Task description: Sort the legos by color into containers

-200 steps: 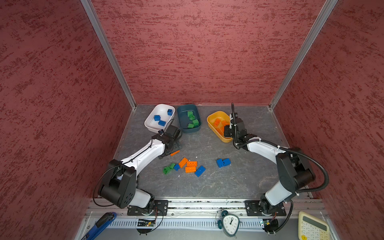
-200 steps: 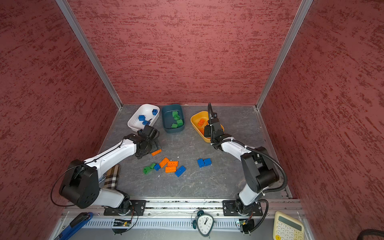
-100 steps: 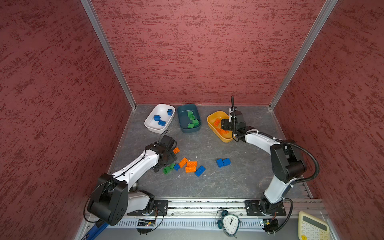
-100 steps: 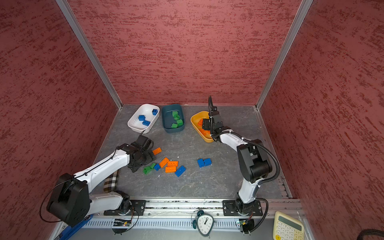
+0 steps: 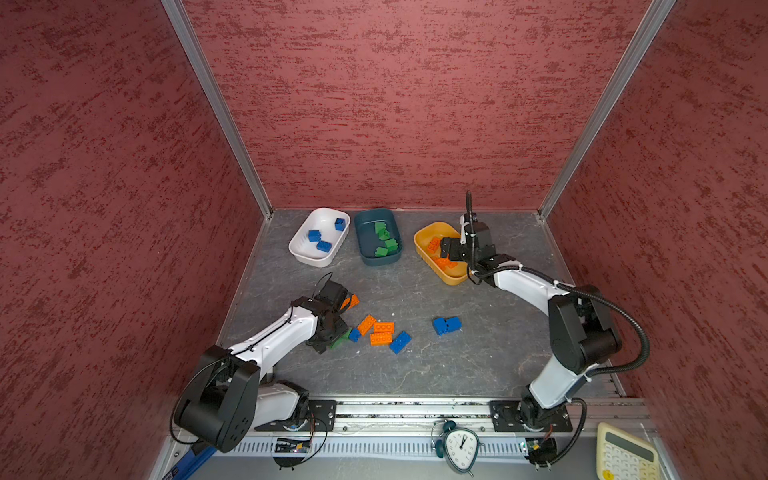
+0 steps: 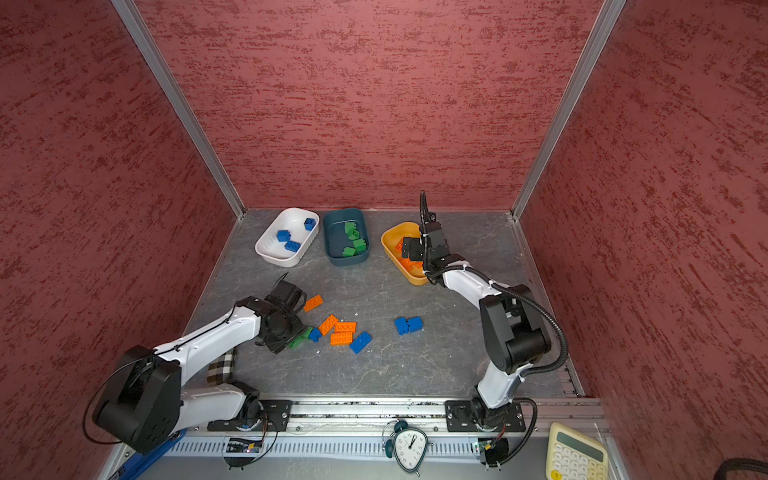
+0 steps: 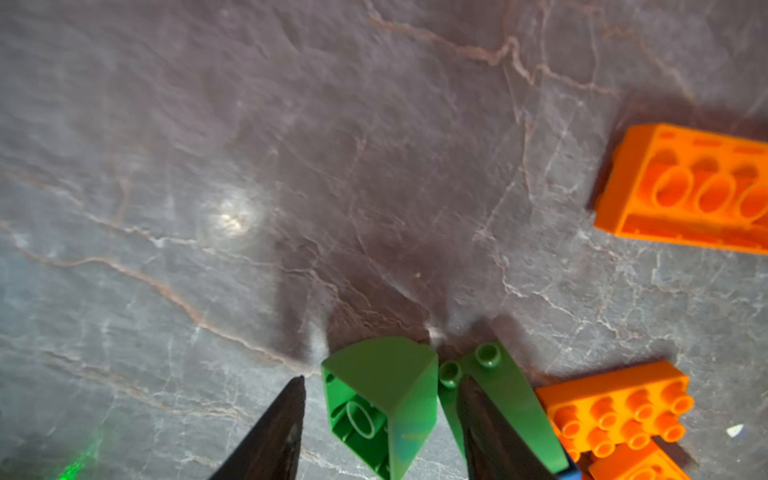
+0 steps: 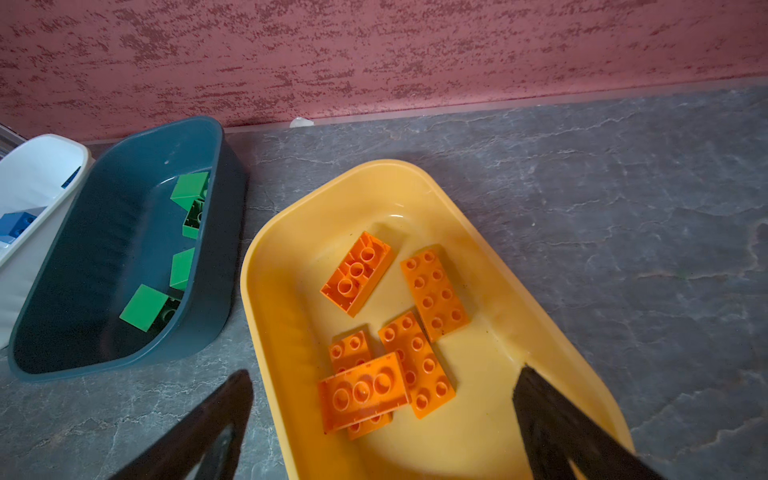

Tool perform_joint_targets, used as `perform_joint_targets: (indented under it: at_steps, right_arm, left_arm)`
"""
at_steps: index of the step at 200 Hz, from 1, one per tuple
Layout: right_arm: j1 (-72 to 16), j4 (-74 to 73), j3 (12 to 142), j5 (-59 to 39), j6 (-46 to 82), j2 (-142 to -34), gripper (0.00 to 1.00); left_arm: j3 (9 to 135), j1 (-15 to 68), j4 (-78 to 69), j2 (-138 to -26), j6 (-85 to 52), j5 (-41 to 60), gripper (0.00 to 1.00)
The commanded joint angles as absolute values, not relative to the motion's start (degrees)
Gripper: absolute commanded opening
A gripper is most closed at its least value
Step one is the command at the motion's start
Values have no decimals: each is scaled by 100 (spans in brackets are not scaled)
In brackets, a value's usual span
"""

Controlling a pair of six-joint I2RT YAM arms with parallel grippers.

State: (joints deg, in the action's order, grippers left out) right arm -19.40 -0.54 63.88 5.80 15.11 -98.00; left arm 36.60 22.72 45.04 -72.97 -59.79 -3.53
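Legos sort by color: left gripper jaws bracket a green lego, apparently unclamped, for pickup; right gripper, spread and empty, hangs over the yellow tub.

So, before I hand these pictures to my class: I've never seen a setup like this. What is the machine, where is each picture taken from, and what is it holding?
Two white robot arms, the left arm and the right arm, are mounted at the front edge of a grey table. Two pictures look down from overhead, almost identically; the other two come from a camera on each wrist. At the back stand a white tub holding blue bricks, a teal tub holding green bricks and a yellow tub holding orange bricks. More loose bricks lie mid-table. The left arm's jaws sit either side of a loose green brick, not yet closed on it. The right arm's jaws hang open and empty over the yellow tub.
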Motion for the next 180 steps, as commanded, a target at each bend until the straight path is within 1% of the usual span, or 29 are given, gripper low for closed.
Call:
perform_joint_targets:
  at_steps: [1,15,64,95,146,180]
  right_arm:
    - [-1942,-124,6283,681,1474,-9638,99]
    - [-1942,-123,6269,681,1501,-9641,99]
    - [-1940,-149,6245,701,1503,-9614,99]
    - [-1941,-146,6202,710,1520,-9579,99]
    - [-1943,-188,5951,861,1503,-9272,99]
    - [-1941,-330,5640,842,1502,-8913,99]
  left_arm:
    - [3542,2416,4281,-7445,-6058,-119,57]
    - [3542,2475,4329,-7593,-6100,-162,56]
    - [3660,2550,4196,-7879,-6017,-277,44]
    - [3763,2549,4077,-7970,-5886,-515,40]
    - [4296,2573,4014,-8075,-5553,-624,36]
    - [5162,2654,4048,-8247,-5128,-760,36]
